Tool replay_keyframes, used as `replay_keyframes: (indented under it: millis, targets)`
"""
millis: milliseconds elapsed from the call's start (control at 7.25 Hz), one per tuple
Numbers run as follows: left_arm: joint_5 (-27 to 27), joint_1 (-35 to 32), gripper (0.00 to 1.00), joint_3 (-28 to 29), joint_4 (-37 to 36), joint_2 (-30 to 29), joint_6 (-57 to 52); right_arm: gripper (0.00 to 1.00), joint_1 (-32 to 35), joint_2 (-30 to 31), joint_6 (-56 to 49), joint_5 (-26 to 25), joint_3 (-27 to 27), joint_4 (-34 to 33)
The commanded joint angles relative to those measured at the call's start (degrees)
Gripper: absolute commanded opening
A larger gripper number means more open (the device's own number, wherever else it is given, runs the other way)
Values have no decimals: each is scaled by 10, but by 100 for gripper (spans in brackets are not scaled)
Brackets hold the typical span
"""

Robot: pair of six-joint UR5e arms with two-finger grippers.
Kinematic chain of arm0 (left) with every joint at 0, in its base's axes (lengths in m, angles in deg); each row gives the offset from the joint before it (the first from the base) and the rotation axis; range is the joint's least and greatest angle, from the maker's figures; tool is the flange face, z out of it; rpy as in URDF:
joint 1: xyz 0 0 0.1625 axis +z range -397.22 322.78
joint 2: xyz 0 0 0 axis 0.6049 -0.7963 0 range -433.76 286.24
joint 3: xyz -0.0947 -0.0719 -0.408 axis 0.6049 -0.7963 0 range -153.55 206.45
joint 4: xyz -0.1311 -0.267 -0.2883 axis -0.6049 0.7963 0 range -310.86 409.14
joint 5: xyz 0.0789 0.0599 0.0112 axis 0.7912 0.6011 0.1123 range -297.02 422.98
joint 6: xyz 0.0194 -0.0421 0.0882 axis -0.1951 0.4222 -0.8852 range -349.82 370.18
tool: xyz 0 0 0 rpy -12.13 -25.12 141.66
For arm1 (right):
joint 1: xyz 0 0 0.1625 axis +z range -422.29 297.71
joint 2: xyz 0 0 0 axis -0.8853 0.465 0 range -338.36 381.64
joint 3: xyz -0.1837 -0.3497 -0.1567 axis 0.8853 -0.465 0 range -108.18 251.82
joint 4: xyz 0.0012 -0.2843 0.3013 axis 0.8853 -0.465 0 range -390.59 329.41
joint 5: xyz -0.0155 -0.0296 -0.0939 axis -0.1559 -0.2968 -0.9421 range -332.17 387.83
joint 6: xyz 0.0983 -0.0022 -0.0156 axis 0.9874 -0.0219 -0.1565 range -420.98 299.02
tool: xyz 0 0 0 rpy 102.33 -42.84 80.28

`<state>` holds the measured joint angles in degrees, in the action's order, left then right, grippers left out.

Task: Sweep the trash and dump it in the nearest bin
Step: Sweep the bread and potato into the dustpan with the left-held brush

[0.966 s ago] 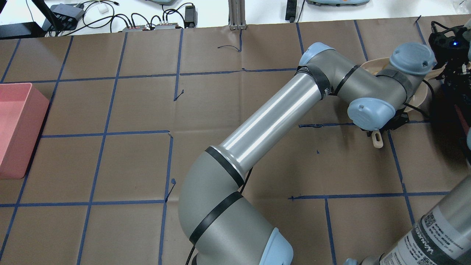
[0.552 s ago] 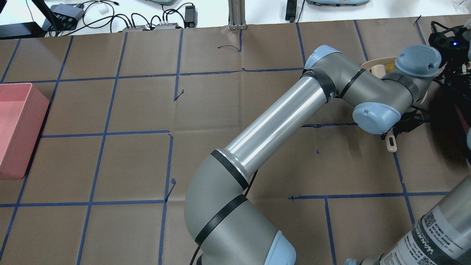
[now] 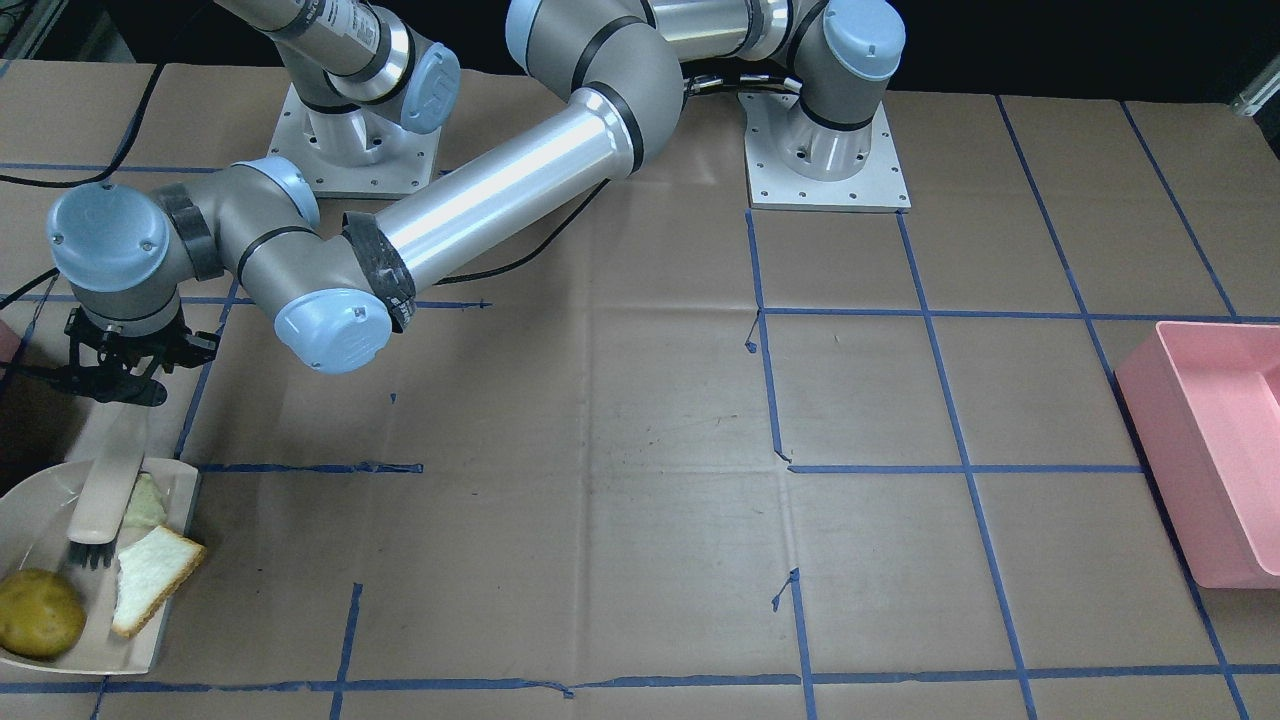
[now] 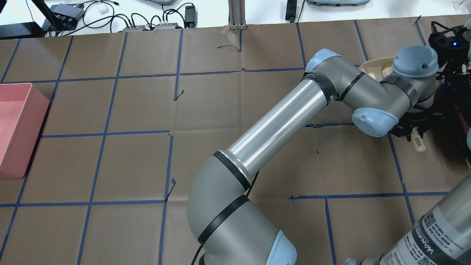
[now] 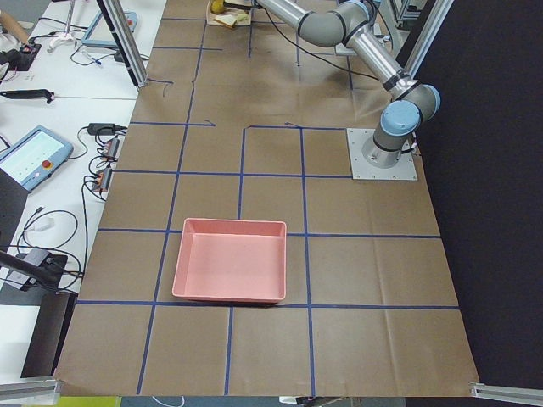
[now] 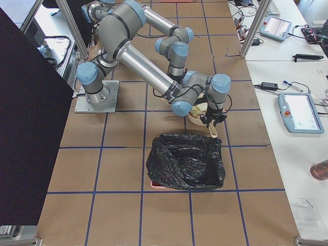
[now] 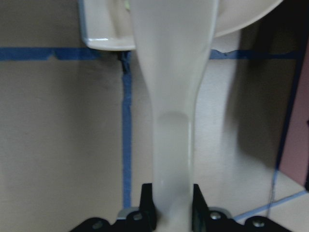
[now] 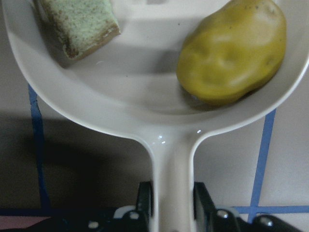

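Observation:
My left gripper point(image 7: 171, 203) is shut on the handle of a cream brush point(image 3: 105, 490), whose bristles rest in the cream dustpan point(image 3: 30, 520). The dustpan holds the trash: a yellow-brown potato-like lump point(image 3: 40, 612), a bread slice point(image 3: 150, 575), and a second slice point(image 3: 146, 502) partly under the brush. My right gripper point(image 8: 174, 203) is shut on the dustpan handle, and the lump point(image 8: 231, 50) and one slice point(image 8: 77, 26) lie just ahead of it. The bin, lined with a black bag point(image 6: 185, 163), stands right beside the dustpan. Only its pink corner point(image 3: 5, 345) shows in the front view.
A big pink rectangular tub point(image 4: 18, 129) stands at the table's far left end, far from both grippers. My left arm point(image 4: 279, 114) stretches across the brown papered table with blue tape lines. Cables and boxes lie beyond the far edge.
My left wrist has swung right, and the brush handle's end has moved right with it. The dustpan's contents now show past the wrist.

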<state>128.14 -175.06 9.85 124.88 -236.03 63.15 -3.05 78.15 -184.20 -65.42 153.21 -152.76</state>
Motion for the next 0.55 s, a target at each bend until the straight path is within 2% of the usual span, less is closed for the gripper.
replay_keyframes:
  millis: [0,276,414]
  targets:
    - [3,3,0,6,-1,6,5,0,0,0,0,0,0,0]
    - [110,12,0,-3,117,41,-18,0,0,0,0,0,2,0]
    - [161,12,0,1,126,38,-18,0,0,0,0,0,2,0]
